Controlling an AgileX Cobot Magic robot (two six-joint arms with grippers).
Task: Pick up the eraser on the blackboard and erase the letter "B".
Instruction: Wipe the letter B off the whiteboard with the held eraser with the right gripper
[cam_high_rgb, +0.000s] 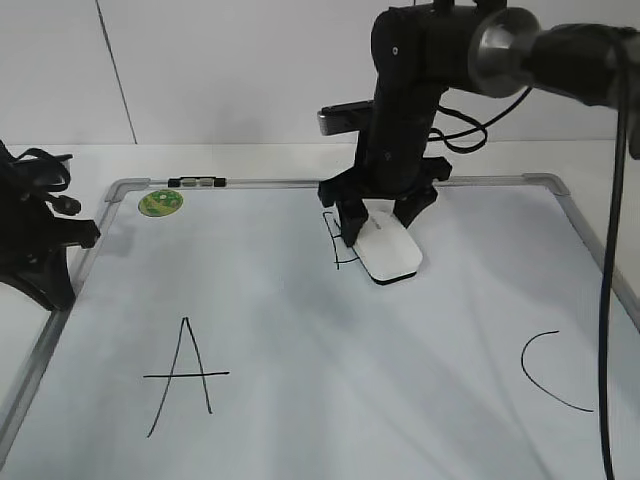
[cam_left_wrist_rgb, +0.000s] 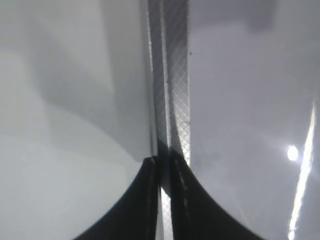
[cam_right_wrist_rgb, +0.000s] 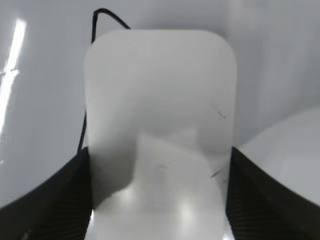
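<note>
Now | eraser clamped in right claw | beside letter "B"

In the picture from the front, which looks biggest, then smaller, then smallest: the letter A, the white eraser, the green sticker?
1. The letter A, though it sits nearest the camera, which helps.
2. The eraser, held by the right claw.
3. The green sticker, clearly smallest, and farthest back.

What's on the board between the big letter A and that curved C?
Nothing: in the exterior view the board is bare white between the letter A and the C.
</note>
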